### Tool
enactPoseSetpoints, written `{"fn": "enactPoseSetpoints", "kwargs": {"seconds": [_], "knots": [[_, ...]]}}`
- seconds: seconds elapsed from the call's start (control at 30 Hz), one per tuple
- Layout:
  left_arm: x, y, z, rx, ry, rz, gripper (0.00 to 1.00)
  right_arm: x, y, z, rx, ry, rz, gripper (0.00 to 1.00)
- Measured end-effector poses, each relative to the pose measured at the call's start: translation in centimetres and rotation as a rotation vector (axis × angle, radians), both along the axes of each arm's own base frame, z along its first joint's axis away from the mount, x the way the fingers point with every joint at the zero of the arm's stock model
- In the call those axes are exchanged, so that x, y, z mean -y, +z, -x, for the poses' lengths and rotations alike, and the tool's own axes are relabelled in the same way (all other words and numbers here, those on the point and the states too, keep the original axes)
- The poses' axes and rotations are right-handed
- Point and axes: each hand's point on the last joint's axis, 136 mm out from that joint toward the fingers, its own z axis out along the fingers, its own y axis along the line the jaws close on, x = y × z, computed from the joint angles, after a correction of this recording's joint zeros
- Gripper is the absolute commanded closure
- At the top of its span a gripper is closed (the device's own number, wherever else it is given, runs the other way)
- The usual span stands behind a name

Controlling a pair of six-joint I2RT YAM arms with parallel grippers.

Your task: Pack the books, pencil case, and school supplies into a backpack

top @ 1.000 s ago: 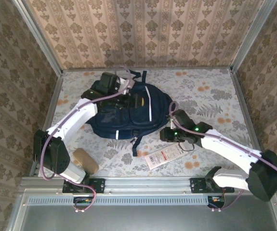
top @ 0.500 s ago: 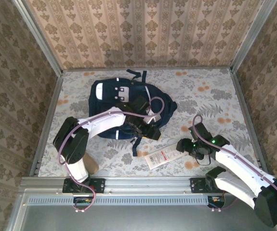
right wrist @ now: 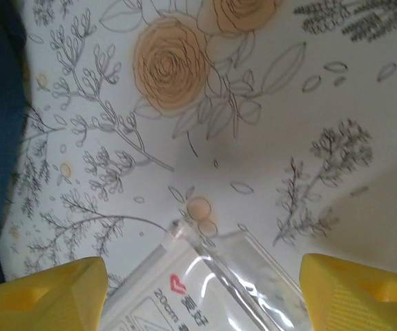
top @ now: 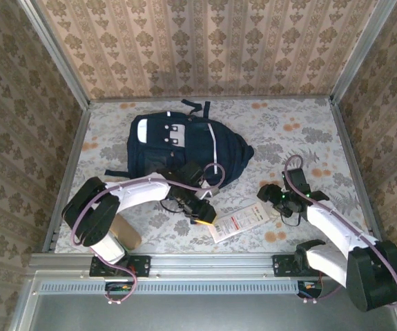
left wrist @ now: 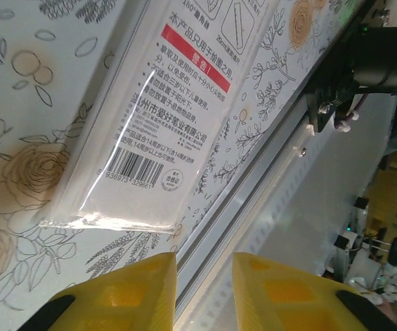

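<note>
Tan pouch-like object (top: 126, 231) lies at near-left edge of the floral counter (top: 308, 138), beside left arm base. Navy striped backpack (top: 184, 141) lies flat, far side, left of centre. Left jaws sit low just off the barcode end of the long white packet with red print (top: 238, 224), yellow fingertips (left wrist: 143, 289) a narrow gap apart, nothing between them. Packet lies flat on counter near the front rail, apart from backpack. Right jaws spread wide over packet's other end, empty.

Long white packet (left wrist: 177, 103) cut off by top edge
</note>
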Motion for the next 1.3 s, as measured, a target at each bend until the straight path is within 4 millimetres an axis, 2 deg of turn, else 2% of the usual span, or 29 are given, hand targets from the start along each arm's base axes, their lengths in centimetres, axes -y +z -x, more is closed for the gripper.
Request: {"fn": "enactPoseSetpoints", "kwargs": {"seconds": [0.17, 0.37, 0.57, 0.83, 1.07, 1.17, 1.27, 1.3], "knots": [[0.0, -1.0, 0.3, -0.084, 0.060, 0.015, 0.85, -0.8, 0.1, -0.7, 0.029, 0.031, -0.052, 0.25], [0.5, -2.7, -0.2, -0.146, 0.096, -0.025, 0.87, -1.1, 0.1, -0.4, 0.031, 0.069, -0.061, 0.25], [1.2, -4.1, -0.7, -0.177, 0.101, -0.060, 0.90, -1.1, -1.3, 0.9, -0.005, 0.089, -0.057, 0.25], [1.0, -5.3, -0.6, -0.232, 0.103, -0.089, 0.95, -1.3, -1.2, 1.0, 0.005, 0.125, -0.061, 0.25], [0.9, -5.4, -0.7, -0.248, 0.093, -0.092, 0.98, -3.2, -1.1, 2.2, -0.025, 0.194, -0.172, 0.29], [0.8, -5.5, -0.7, -0.256, 0.087, -0.092, 0.98, -4.1, -1.1, 2.9, -0.043, 0.205, -0.236, 0.37], [0.7, -5.4, -0.6, -0.255, 0.081, -0.089, 0.98, -4.7, -1.0, 3.4, -0.041, 0.197, -0.297, 0.57], [0.7, -5.4, -0.6, -0.255, 0.079, -0.090, 0.98, -4.9, -0.8, 3.6, -0.037, 0.194, -0.315, 0.67]]}}
